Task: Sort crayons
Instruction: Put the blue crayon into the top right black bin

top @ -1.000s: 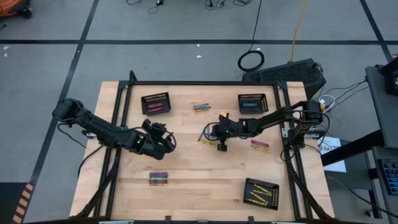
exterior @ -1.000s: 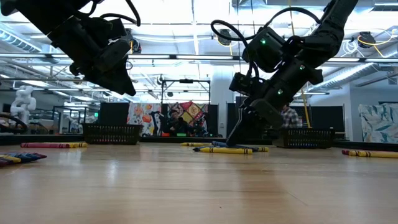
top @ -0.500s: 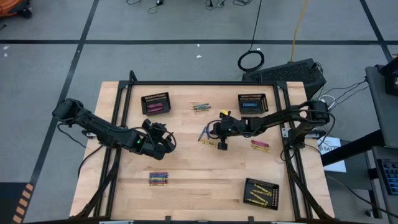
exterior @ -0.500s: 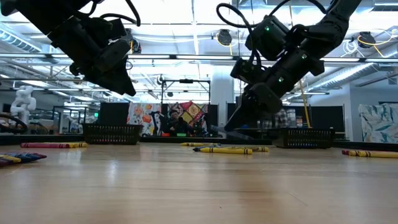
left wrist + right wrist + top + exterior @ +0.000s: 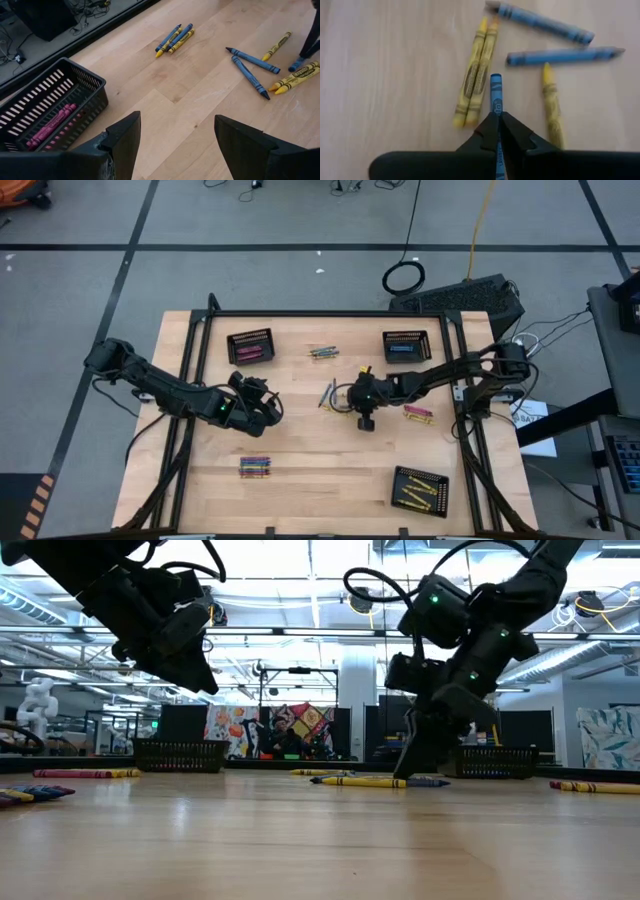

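wooden table, three black mesh baskets, black floor cable loop

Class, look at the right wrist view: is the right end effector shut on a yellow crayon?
No, the right end effector is shut on a blue crayon, while the yellow crayons lie loose on the table beside it.

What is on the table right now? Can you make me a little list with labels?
right hand: shut on a blue crayon, near the table's middle
left hand: open, holding nothing, waiting left of the middle
loose crayons under right hand: two yellow, two blue, one more yellow
pink basket: holds pink crayons
blue basket: far right corner area
yellow basket: near right corner
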